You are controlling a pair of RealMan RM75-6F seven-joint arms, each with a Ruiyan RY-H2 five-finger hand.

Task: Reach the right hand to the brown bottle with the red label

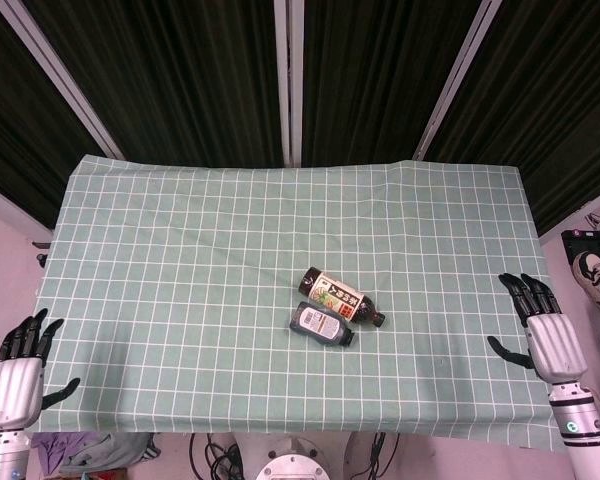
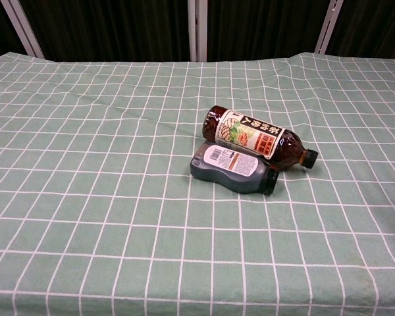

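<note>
The brown bottle [image 1: 342,298] [image 2: 260,138] lies on its side near the middle of the table, its label red and white, its black cap pointing right. A dark grey bottle [image 1: 322,324] [image 2: 234,170] lies against its near side. My right hand [image 1: 540,322] hovers at the table's right edge, well right of both bottles, fingers apart and holding nothing. At the near left corner my left hand [image 1: 18,362] is likewise open with its fingers spread. Neither hand shows in the chest view.
A green checked cloth [image 1: 180,280] [image 2: 85,197] covers the table. Dark curtains with metal posts stand behind the far edge. Shoes [image 1: 595,270] lie on the floor at the right.
</note>
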